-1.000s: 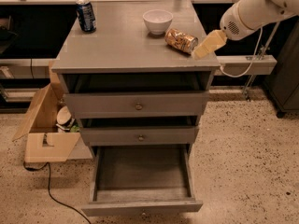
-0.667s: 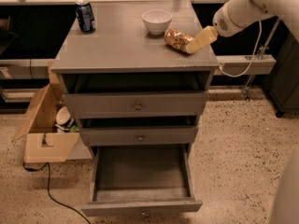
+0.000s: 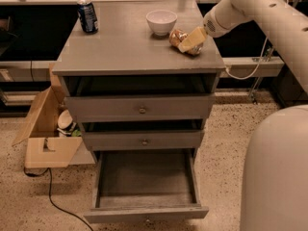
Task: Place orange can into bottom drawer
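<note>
The mottled, metallic orange can [image 3: 178, 36] is seen lying on the grey cabinet top [image 3: 125, 47], overlapped by the pale gripper [image 3: 191, 39], whose hold cannot be told; the boxy bottom drawer [image 3: 144, 211] is pulled open.

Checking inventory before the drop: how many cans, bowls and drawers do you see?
Cans: 2, orange can at the claw, blue can
Bowl: 1
Drawers: 3, top drawer, middle drawer, bottom drawer
Total: 6

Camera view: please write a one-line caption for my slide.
Claw at the orange can on the cabinet top; bottom drawer stands open below.
</note>
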You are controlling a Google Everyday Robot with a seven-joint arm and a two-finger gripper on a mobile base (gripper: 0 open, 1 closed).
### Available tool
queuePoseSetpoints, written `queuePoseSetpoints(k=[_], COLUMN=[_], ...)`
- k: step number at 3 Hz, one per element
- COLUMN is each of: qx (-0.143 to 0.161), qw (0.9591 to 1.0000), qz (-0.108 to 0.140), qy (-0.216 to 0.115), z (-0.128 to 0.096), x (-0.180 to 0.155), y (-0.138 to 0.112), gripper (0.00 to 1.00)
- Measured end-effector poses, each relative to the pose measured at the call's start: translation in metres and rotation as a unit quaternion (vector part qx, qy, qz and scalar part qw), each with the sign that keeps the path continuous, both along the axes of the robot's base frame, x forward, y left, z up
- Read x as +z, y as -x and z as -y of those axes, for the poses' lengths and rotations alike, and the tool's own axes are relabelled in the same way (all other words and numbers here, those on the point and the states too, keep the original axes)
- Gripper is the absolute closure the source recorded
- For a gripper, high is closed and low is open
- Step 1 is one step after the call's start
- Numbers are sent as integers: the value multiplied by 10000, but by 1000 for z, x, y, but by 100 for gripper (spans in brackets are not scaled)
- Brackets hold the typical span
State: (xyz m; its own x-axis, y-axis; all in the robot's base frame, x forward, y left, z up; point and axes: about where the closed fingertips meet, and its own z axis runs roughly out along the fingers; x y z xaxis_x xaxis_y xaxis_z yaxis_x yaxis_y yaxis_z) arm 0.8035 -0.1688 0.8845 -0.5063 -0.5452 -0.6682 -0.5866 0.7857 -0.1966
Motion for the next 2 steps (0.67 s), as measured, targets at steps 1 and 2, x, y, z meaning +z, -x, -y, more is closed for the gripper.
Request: queuePoseSetpoints(k=[1, 2], qx=[41, 150], qw=[9999, 9997], qz=[-3, -119], qy=[-120, -145], z=[-13, -30], x=[-7, -19], y=[-14, -25], gripper=[0, 0])
